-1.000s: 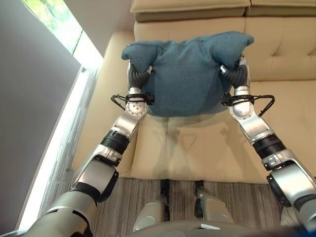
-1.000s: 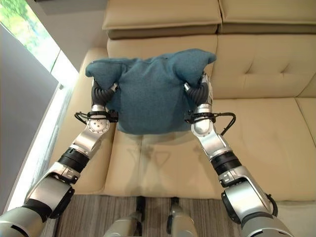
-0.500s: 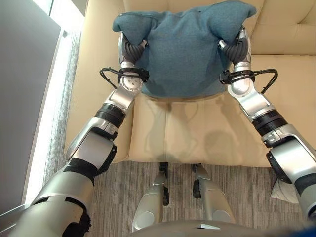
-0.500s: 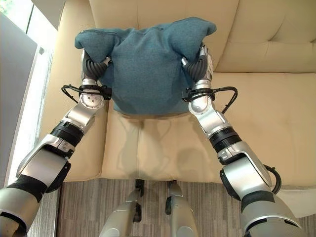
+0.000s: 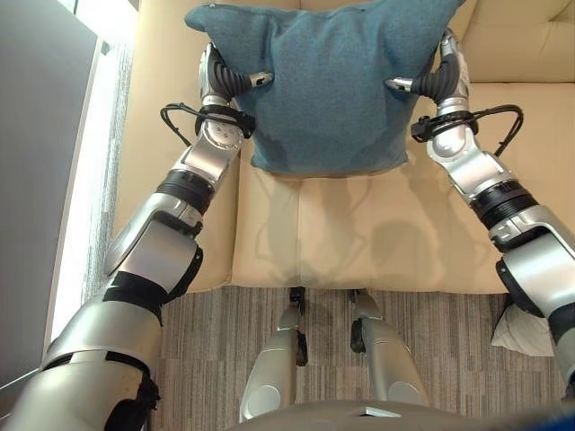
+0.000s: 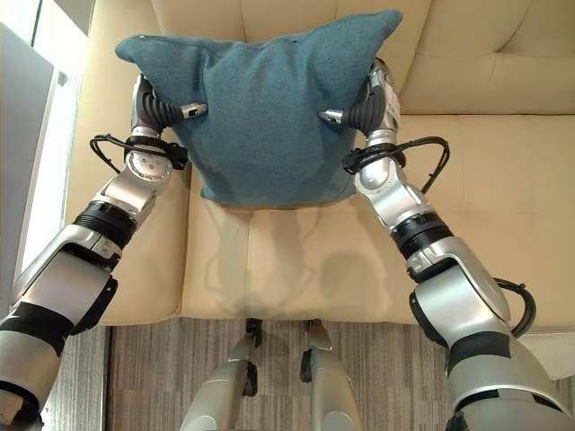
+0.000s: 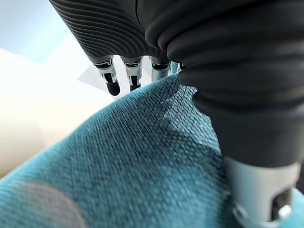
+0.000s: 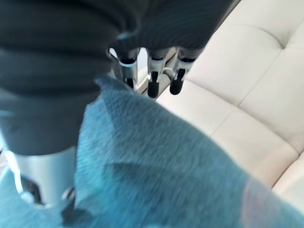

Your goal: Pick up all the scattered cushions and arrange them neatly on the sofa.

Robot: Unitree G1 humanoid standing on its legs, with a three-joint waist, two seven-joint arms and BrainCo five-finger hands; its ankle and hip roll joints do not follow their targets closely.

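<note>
A teal cushion (image 5: pixel 328 85) hangs upright over the beige sofa seat (image 5: pixel 359 224), close to the backrest, being released at its two sides. My left hand (image 5: pixel 225 81) is opening at the cushion's left edge, thumb on the front face and fingers (image 7: pixel 113 88) behind the cloth. My right hand (image 5: pixel 440 81) is opening at the right edge the same way, its fingers (image 8: pixel 152 88) reaching past the teal cushion (image 8: pixel 156 161) toward the sofa back. The cushion's lower edge hangs just above the seat.
The sofa's left armrest (image 5: pixel 148 135) runs beside a bright window strip and a grey wall (image 5: pixel 36 180). A striped rug (image 5: pixel 216 359) lies in front of the sofa. A white object (image 5: pixel 521 330) lies on the floor at the lower right.
The view has tilted down and closer to the sofa. The cushion's top corners no longer droop over my hands; it hangs flatter, and both thumbs now show on its front.
</note>
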